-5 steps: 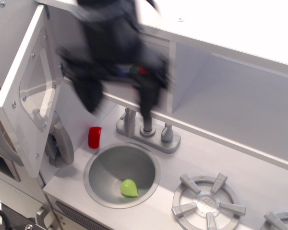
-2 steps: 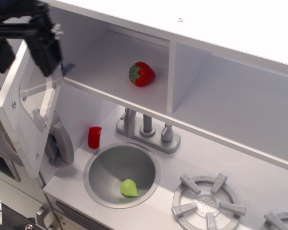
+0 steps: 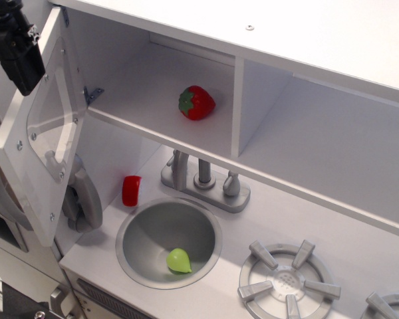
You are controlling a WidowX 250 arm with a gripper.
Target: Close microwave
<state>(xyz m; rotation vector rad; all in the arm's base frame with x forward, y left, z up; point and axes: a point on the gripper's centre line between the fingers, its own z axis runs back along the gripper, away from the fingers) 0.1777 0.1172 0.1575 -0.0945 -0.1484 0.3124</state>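
The microwave compartment (image 3: 153,80) is open, with a red toy strawberry (image 3: 197,102) lying on its floor. Its white door (image 3: 26,166) with the clear window (image 3: 52,123) stands swung out to the left, and I see its inner face. My black gripper (image 3: 16,46) is at the top left corner, beside the door's upper outer edge and behind it. Only part of the gripper shows, and I cannot tell how its jaws stand or whether it touches the door.
A doorless shelf recess (image 3: 319,146) lies right of the compartment. Below are a grey wall phone (image 3: 83,199), a red cup (image 3: 131,190), a faucet (image 3: 204,179), a round sink (image 3: 136,262) holding a green pear (image 3: 179,260), and a stove burner (image 3: 287,282).
The gripper has moved from in front of the compartment leftward, past the door's top edge to its outer side. The strawberry now shows uncovered inside. The door has barely moved.
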